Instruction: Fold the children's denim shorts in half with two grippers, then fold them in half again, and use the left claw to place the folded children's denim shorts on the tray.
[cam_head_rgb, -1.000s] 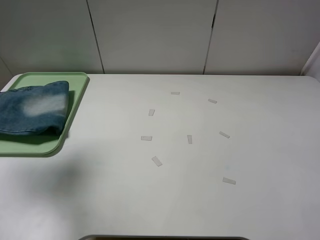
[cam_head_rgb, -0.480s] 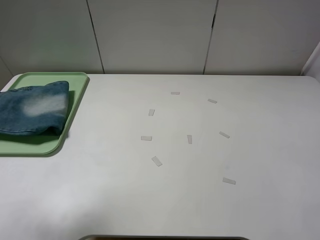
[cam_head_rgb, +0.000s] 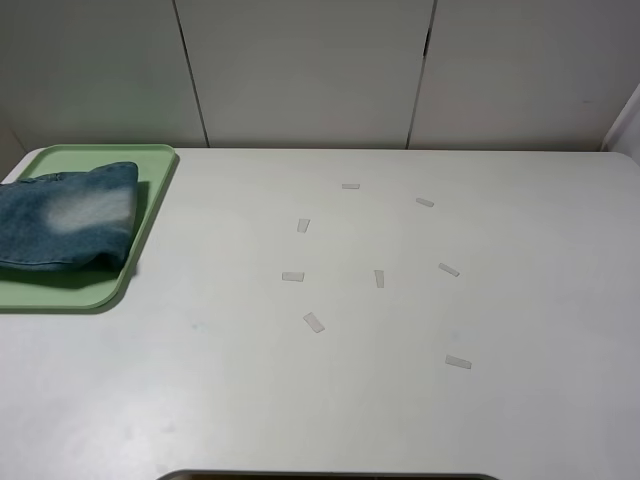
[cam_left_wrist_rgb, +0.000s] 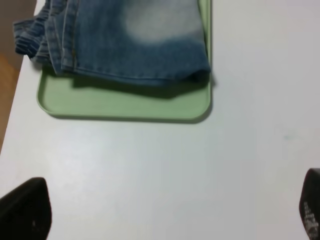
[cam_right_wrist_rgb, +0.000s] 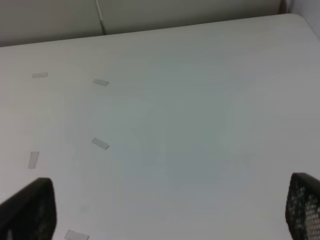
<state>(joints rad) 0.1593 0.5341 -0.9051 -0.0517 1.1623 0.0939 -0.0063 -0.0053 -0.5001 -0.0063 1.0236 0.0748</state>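
Two robot grippers appear only in their own wrist cameras, and neither arm shows in the high view. The left gripper (cam_left_wrist_rgb: 165, 212) has its black fingers spread wide, one at each side of its picture, empty, hovering over bare white tabletop (cam_head_rgb: 400, 400) near the tray. The right gripper (cam_right_wrist_rgb: 170, 212) is likewise spread wide and empty, above the right part of the tabletop. The children's denim shorts (cam_head_rgb: 65, 220) lie folded into a compact blue bundle with a pale bleached patch on top, resting on the pale-green tray (cam_head_rgb: 150, 200). The tray sits at the tabletop's far left corner, running out of the high view at the left. The wrist view shows the bundle's layered hems hanging over one rim of the tray, while a strip of bare green tray stays visible along the side facing the gripper. Several small pale tape strips (cam_head_rgb: 313, 322) are scattered across the middle of the tabletop, well apart from the tray. Grey wall panels (cam_head_rgb: 300, 70) stand behind the far edge.
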